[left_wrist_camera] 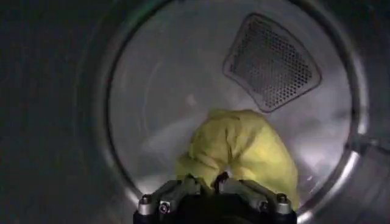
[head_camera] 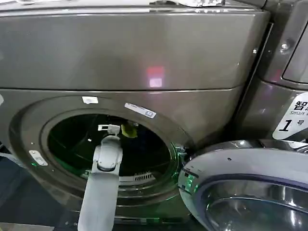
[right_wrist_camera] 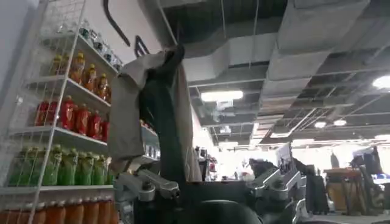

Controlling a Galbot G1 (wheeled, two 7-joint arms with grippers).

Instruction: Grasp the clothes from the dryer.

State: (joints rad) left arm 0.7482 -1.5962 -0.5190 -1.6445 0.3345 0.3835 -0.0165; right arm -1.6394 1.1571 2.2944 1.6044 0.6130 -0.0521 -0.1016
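The dryer [head_camera: 134, 53] fills the head view: a bronze-grey front-loading machine with a round porthole. Its grey-rimmed glass door [head_camera: 245, 187] hangs open at the near right.

Left arm: it reaches up from the near edge, through the porthole and into the dark drum. The left gripper [head_camera: 109, 128] is inside the drum, in its upper middle part.

The clothes: a bright yellow-green piece [head_camera: 129, 130] lies inside the drum, just to the right of the left gripper in the head view. In the left wrist view this yellow-green piece [left_wrist_camera: 244, 152] is bunched directly ahead of the left gripper [left_wrist_camera: 216, 182], with the perforated vent panel [left_wrist_camera: 271, 61] on the drum's rear wall farther back. The gripper's two fingers [left_wrist_camera: 183, 189] are close together, and a fold of the yellow-green fabric sits between them at the near edge of the bundle: the gripper is clamped on the piece.

Right arm: the right gripper [right_wrist_camera: 210, 192] is outside the dryer. A whitish-grey piece [right_wrist_camera: 131, 109] and a dark piece of fabric [right_wrist_camera: 164, 115] rise together from between its fingers, which are clamped on them. Behind stands a wire shelf rack [right_wrist_camera: 49, 122] of coloured bottles.
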